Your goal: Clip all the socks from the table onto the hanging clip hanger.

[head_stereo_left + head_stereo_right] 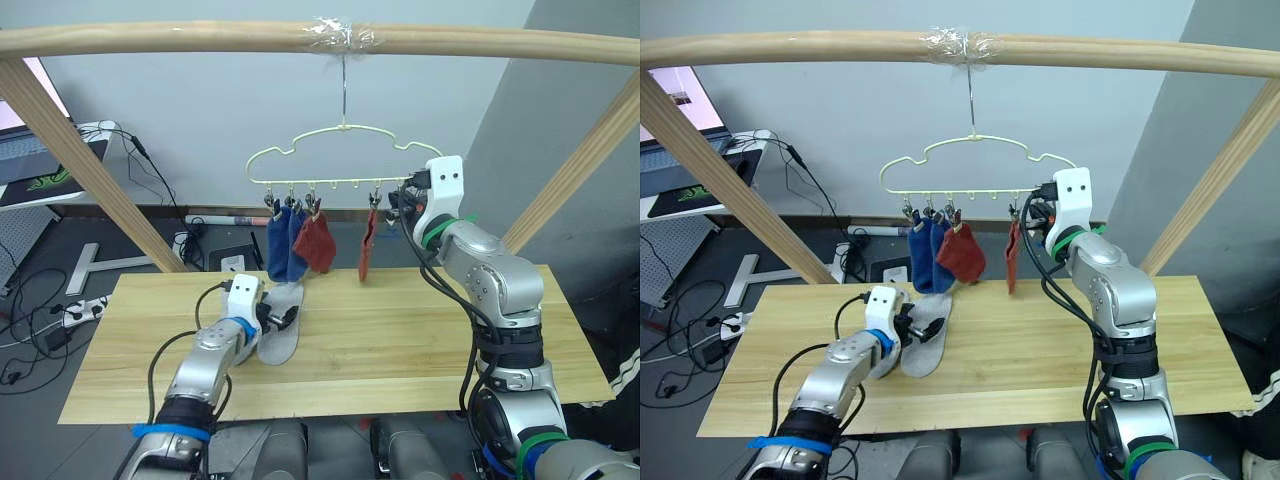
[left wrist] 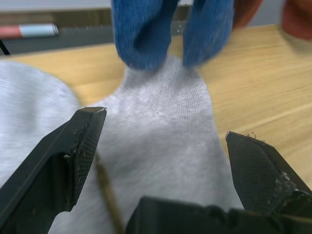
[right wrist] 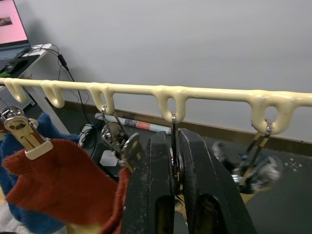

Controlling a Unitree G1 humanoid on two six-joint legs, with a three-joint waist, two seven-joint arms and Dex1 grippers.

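The cream clip hanger (image 1: 340, 152) hangs by its hook from the wooden bar. Two blue socks (image 1: 285, 245) and two rust red socks (image 1: 317, 243) (image 1: 367, 250) hang from its clips. Light grey socks (image 1: 281, 322) lie on the table (image 1: 420, 340) under the blue pair. My left gripper (image 2: 165, 146) is low over the grey fabric (image 2: 165, 112), open, one finger (image 2: 73, 146) on each side of it. My right gripper (image 3: 173, 165) is raised at the hanger's right part, shut on a metal clip (image 3: 173, 131) beside the rightmost red sock. An empty clip (image 3: 256, 165) hangs further right.
The round wooden bar (image 1: 200, 38) spans the top, held by slanted wooden posts (image 1: 90, 170) (image 1: 575, 170) at each side. A white desk with a laptop (image 1: 35, 170) stands at the far left, with cables on the floor (image 1: 40, 320) below it.
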